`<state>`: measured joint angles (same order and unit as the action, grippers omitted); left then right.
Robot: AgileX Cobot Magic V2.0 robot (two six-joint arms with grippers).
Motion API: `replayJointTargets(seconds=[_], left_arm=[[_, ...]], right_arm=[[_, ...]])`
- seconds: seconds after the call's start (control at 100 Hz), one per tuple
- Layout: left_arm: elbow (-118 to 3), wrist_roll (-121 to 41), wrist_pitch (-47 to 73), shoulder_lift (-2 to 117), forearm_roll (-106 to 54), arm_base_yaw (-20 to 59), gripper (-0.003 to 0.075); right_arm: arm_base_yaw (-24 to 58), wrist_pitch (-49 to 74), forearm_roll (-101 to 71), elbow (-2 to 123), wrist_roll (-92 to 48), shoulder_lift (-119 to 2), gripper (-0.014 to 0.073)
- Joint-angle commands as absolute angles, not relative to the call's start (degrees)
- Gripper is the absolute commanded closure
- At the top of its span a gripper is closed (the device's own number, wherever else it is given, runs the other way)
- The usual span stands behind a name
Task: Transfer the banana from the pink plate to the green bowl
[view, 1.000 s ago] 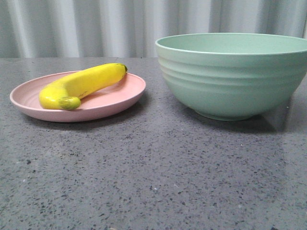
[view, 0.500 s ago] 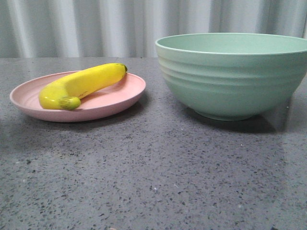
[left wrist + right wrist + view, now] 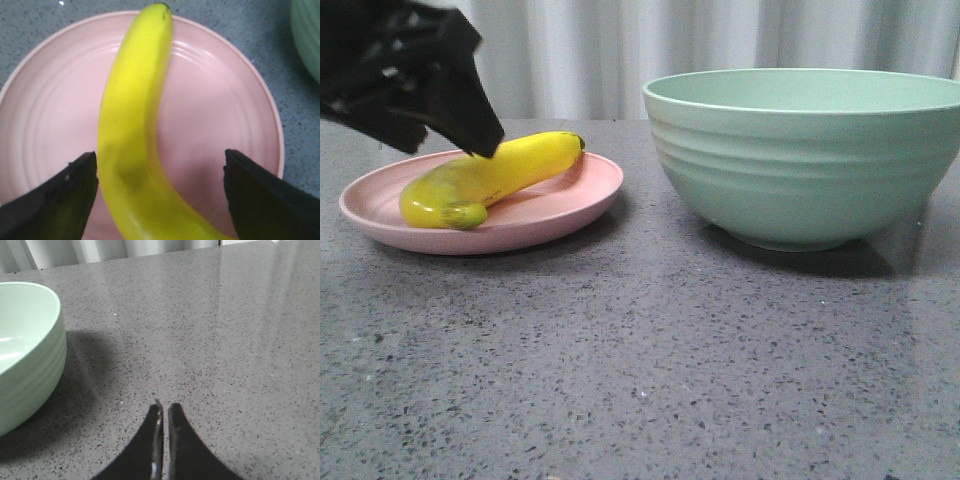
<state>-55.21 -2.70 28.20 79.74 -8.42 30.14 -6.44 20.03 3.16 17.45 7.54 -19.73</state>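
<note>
**Over the pink plate: left gripper poised astride the banana**

Toward the counter's left edge, the left gripper (image 3: 470, 135) hangs above the pink plate (image 3: 575, 205), its jaws wide apart, one finger on either side of the banana (image 3: 495, 172), as the left wrist view shows. The banana lies on the plate, its curved length crossing from the near rim to the far rim, one dark tip at the far rim. Judged from its smooth, glossy skin, it is light and fairly firm but slippery, and would bruise or squirt out under a hard squeeze. The best hold appears to be across the thick middle, where the sides run nearly parallel, rather than at either tapering end. Right of the plate, apart from it, stands the green bowl (image 3: 810, 160), deep and tall, so the fruit must be lifted well clear of its rim. Toward the right edge, the right gripper (image 3: 164, 440) hovers over bare counter (image 3: 640, 370), jaws together and holding nothing.
</note>
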Motion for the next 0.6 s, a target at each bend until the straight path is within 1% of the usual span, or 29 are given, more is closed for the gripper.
replayJointTargets(seconds=[0.0, 0.23, 0.5, 0.59], left_arm=[[-58.32, -2.16, 26.58, 80.34, -9.01, 30.28, 0.0249], [-59.18, -2.05, 27.71, 84.10, -8.80, 30.28, 0.0249], [-59.18, -0.86, 27.52, 84.41, -8.57, 30.28, 0.0250], [-59.18, -0.66, 27.64, 84.41, -8.57, 30.28, 0.0275]], right_arm=[[-6.53, 15.54, 3.25, 18.75, 7.28, -20.52, 0.0655], [-6.53, 15.54, 3.25, 18.75, 7.28, -20.52, 0.0655], [-6.53, 15.42, 3.25, 18.75, 7.28, -20.52, 0.0655], [-6.53, 15.42, 3.25, 18.75, 7.28, -20.52, 0.0655]])
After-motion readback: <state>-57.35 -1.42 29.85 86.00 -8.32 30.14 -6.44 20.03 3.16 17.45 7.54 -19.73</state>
